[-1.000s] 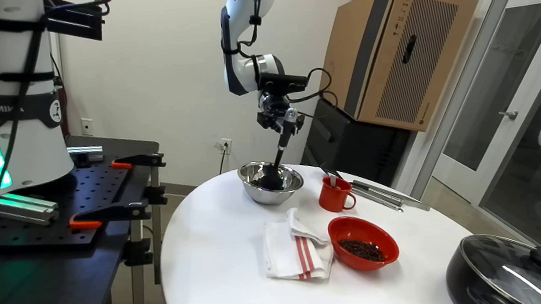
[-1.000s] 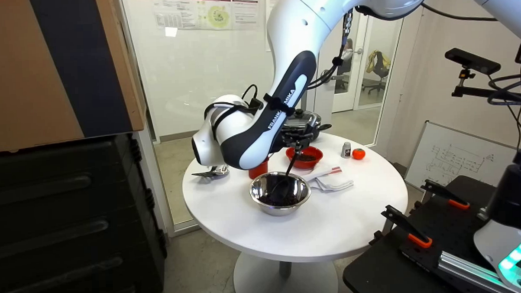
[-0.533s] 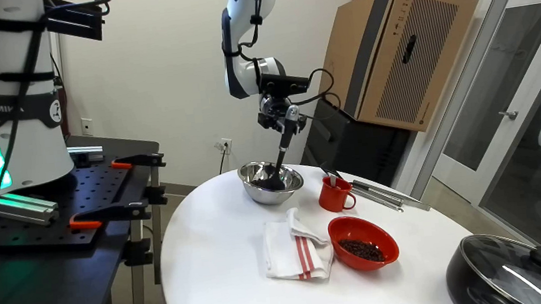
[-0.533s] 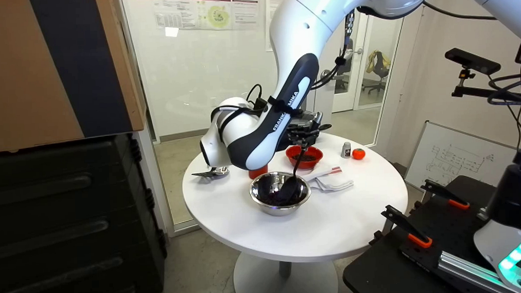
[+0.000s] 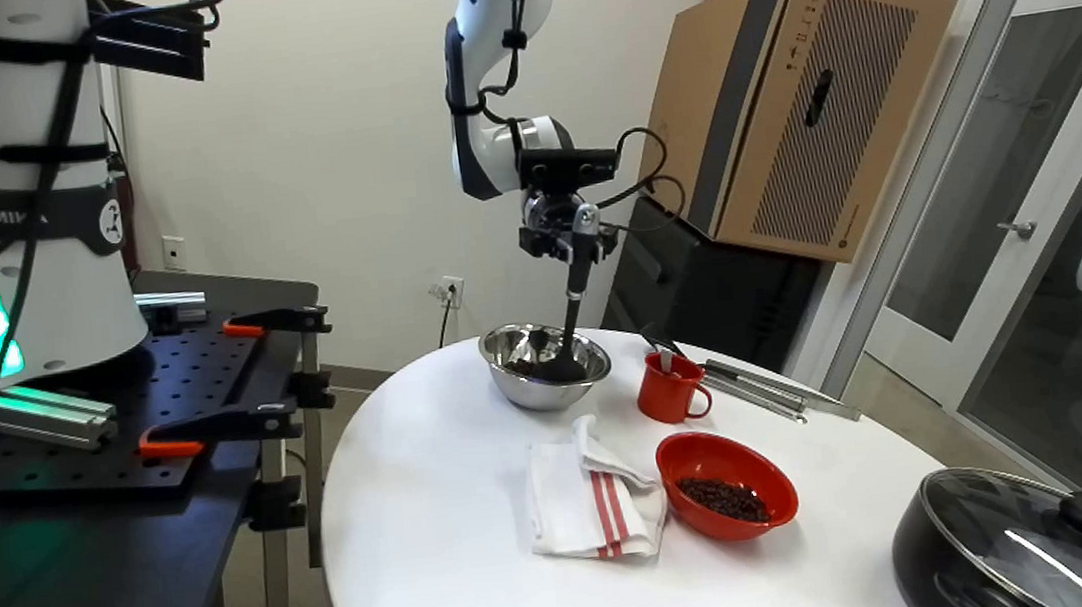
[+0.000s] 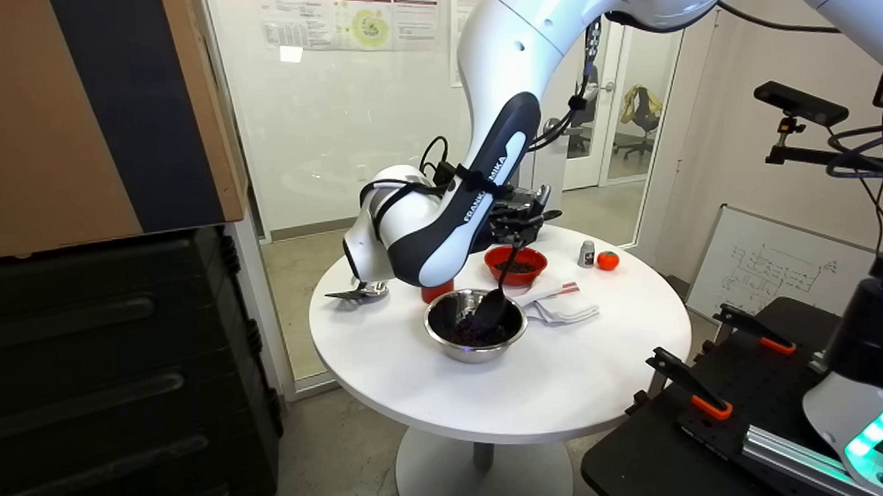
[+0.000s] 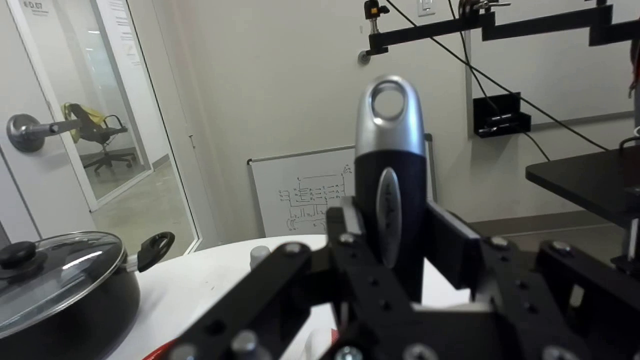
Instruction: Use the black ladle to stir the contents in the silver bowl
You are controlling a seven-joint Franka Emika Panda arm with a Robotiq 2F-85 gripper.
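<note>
As the black ladle [image 6: 493,305] leans toward the upper right of the frame in both exterior views, its scoop [image 5: 560,370] sits down inside the silver bowl [image 6: 475,355], among the dark contents [image 6: 470,336]; how deep it reaches I cannot tell. I have the ladle gripped in my tool [image 7: 394,225]: in the wrist view the jaws clasp its handle [image 7: 392,185] from either side, and the handle's silver end [image 7: 391,137], with a hole through it, stands above them in the upper middle. The silver bowl rests upright on the round white desk [image 5: 437,556], near the centre of the frame in both exterior views. In an exterior view I see the red mug [image 5: 661,393] to the right of it; farther right, metal utensils [image 5: 757,393] lie toward the desk's edge. Below the mug comes the red bowl [image 5: 723,453] with dark beans [image 5: 723,501], and just beside it, on the left, the white cloth [image 5: 562,502] with red stripes lies folded. A dark pan [image 5: 919,555] under a glass lid [image 5: 1003,536] fills the lower right corner there and shows at the lower left of the wrist view. In an exterior view, right of centre, I have a grey shaker [image 6: 586,255] just beside a red tomato-like thing [image 6: 608,261]. Past the desk, a cardboard box [image 6: 26,130] takes up the upper left above a black case [image 6: 108,362].
</note>
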